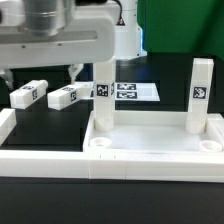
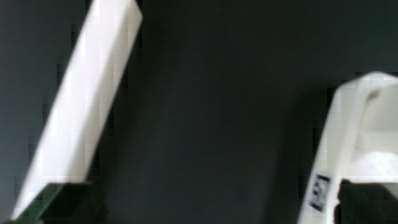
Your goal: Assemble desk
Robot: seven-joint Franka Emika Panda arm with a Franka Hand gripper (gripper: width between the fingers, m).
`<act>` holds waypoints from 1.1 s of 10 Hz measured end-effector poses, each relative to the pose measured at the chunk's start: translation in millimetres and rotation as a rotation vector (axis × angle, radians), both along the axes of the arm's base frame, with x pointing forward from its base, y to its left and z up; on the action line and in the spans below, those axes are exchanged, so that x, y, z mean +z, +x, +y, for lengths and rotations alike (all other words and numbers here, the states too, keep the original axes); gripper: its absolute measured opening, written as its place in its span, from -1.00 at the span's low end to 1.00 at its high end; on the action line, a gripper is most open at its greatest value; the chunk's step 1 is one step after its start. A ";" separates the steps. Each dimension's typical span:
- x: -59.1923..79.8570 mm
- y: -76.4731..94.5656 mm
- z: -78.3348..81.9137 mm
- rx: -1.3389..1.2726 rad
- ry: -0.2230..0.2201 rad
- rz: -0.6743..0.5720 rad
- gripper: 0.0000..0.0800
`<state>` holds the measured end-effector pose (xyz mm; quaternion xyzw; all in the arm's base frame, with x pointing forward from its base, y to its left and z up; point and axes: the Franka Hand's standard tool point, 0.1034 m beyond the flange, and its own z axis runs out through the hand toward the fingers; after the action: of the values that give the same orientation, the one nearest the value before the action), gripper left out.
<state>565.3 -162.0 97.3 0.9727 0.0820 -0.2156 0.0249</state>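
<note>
The desk top (image 1: 150, 150), a white rimmed tray, lies at the front of the exterior view's right. Two white tagged legs stand upright in it, one at its left corner (image 1: 104, 95) and one at its right corner (image 1: 200, 92). Two more legs (image 1: 27, 95) (image 1: 65, 97) lie loose on the black table at the exterior view's left. My gripper (image 1: 40, 73) hangs above those loose legs, open, with nothing between its dark fingers (image 2: 43, 205). In the wrist view, my gripper (image 2: 205, 212) shows only black table between its fingertips, and a white tagged part of the desk (image 2: 365, 130) sits beside one finger.
A long white border rail (image 1: 40, 158) runs along the front left, and a rail (image 2: 89, 100) also shows in the wrist view. The marker board (image 1: 135, 91) lies flat behind the desk top.
</note>
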 end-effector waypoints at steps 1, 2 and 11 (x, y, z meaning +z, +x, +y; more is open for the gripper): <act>-3.4 -18.2 -10.4 -0.076 0.022 0.050 0.62; -9.3 -28.3 -27.7 -0.080 0.044 0.040 0.62; -22.1 -68.1 -39.9 -0.526 -0.089 0.097 0.62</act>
<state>497.1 -201.9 75.2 0.9470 -0.1821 -0.2645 0.0065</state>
